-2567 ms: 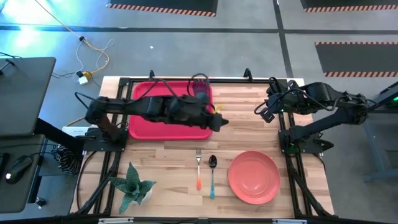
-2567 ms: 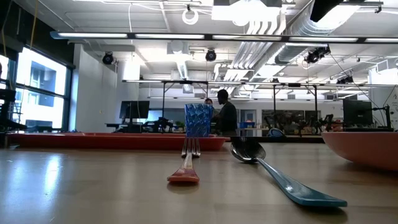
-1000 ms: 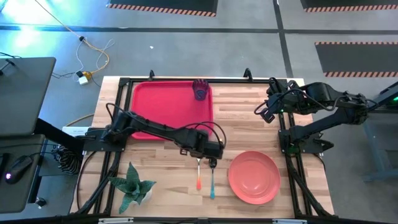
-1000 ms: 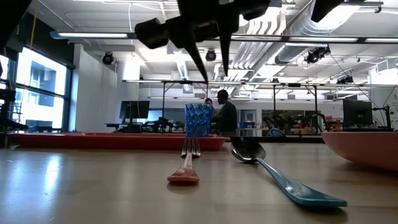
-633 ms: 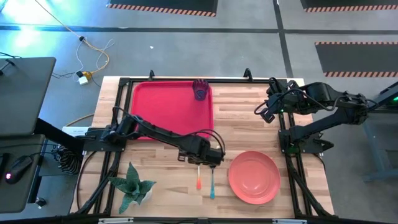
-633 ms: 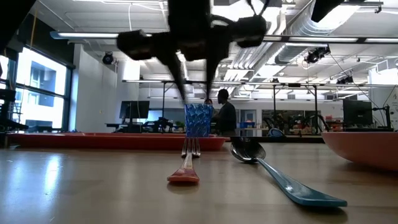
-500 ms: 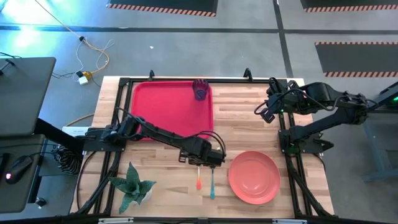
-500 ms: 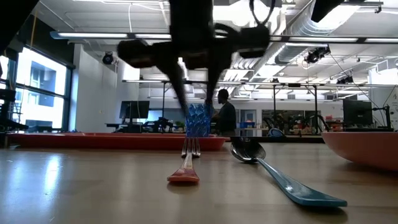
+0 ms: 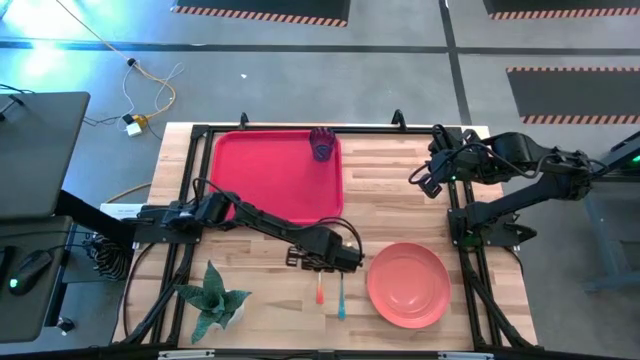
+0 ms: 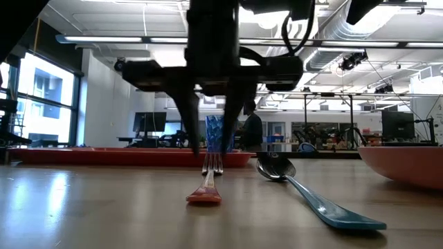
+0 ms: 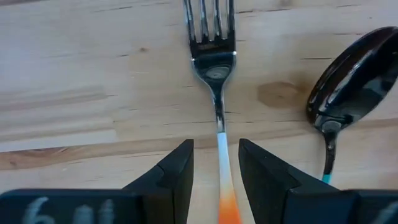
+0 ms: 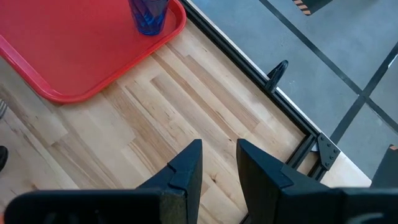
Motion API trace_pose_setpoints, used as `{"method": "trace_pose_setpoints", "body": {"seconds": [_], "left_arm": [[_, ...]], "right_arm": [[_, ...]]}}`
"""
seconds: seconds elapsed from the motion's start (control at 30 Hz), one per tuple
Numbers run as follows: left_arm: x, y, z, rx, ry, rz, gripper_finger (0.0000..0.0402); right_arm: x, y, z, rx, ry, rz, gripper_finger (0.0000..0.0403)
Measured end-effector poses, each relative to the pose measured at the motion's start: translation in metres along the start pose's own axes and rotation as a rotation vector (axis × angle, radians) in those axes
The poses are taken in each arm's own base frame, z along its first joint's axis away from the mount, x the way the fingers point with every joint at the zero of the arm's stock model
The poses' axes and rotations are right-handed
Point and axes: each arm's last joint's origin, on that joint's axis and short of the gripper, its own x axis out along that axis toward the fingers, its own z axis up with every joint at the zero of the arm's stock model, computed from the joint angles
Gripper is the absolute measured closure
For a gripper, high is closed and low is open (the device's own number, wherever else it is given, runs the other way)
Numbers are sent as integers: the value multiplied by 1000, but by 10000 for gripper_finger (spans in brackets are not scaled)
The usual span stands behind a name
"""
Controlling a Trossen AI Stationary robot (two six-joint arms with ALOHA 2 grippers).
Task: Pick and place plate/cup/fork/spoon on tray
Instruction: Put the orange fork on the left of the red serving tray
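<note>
The left hand (image 11: 216, 180) hangs directly over the fork (image 11: 217, 118), its two fingers (image 11: 177, 174) parted a little and straddling the slim handle, one on each side, holding nothing yet. The fork lies flat on the table (image 9: 400, 190), near the front edge, its long axis running near to far with the tines pointing toward the tray (image 9: 270, 175). The spoon (image 9: 341, 285) lies parallel just to its right, and the plate (image 9: 407, 284) farther right. The cup (image 9: 321, 143) already stands in the tray's far right corner. The right hand (image 12: 216, 168) waits at the far right, fingers slightly apart and empty. The left arm is plainly the nearer one.
</note>
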Motion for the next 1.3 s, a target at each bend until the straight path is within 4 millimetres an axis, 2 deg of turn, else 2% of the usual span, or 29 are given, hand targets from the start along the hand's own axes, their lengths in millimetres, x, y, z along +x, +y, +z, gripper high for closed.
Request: {"method": "trace_pose_setpoints", "body": {"seconds": [0.47, 0.7, 1.07, 1.17, 1.3], "left_arm": [[1, -1, 2, 13, -7, 0, 286], [19, -7, 6, 25, -2, 1, 286], [27, -9, 6, 48, 1, 5, 287], [27, -9, 6, 56, 1, 6, 297], [27, -9, 6, 77, 1, 9, 330]], "right_arm": [[0, 0, 0, 0, 0, -1, 313], [0, 0, 0, 0, -1, 0, 313], [0, 0, 0, 0, 12, 15, 313], [0, 0, 0, 0, 12, 15, 313], [0, 0, 0, 0, 12, 16, 313]]}}
